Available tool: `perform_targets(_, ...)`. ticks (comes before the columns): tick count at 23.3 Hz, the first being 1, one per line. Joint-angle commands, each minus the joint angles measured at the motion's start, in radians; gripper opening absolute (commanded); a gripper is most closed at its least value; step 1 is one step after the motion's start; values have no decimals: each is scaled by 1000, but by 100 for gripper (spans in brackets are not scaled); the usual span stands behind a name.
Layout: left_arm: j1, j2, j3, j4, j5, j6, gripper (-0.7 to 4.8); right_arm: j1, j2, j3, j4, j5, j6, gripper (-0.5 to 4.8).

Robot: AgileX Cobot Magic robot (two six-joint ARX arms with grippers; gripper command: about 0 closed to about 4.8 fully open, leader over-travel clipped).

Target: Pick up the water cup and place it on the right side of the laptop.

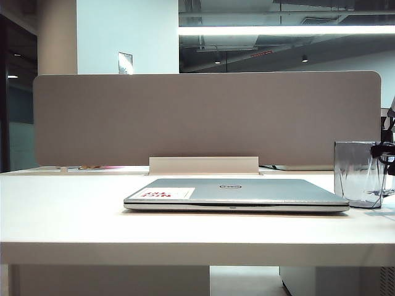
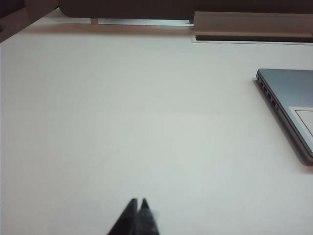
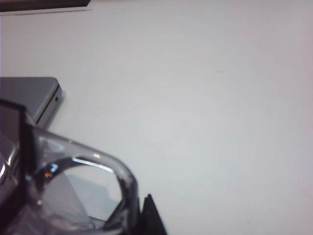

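The closed silver-grey laptop (image 1: 247, 191) lies flat in the middle of the white table, a white-and-red sticker on its lid. Just past its right end is the smoky transparent water cup (image 1: 358, 172), upright, its base at or just above the tabletop. My right gripper (image 1: 379, 151) comes in from the right edge and is shut on the cup's handle. In the right wrist view the cup's handle runs between the right gripper's (image 3: 137, 211) fingers, with a laptop corner (image 3: 29, 95) beyond. My left gripper (image 2: 138, 201) is shut and empty over bare table, well away from the laptop (image 2: 293, 98).
A grey partition panel (image 1: 203, 117) closes off the back of the table. A pale cable box (image 1: 203, 165) stands behind the laptop, also seen as the cable box (image 2: 249, 24) in the left wrist view. The table's front edge (image 1: 197, 243) runs across the foreground.
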Motion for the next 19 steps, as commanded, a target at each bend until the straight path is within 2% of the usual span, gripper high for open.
perform_targets(1, -1, 1, 4, -2, 5, -3, -5, 2, 34, 0, 20, 0, -17, 28)
perform_targets(2, -1, 1, 4, -2, 5, -3, -5, 2, 39, 0, 21, 0, -17, 59)
perform_targets(4, -1, 1, 4, -2, 5, -3, -5, 2, 39, 0, 28, 0, -17, 87)
perform_targets(13, -1, 1, 4, -2, 5, -3, -5, 2, 26, -25, 39, 0, -6, 106)
perform_targets(19, -1, 1, 4, -2, 5, -3, -5, 6, -96, -106, 37, 5, -6, 108)
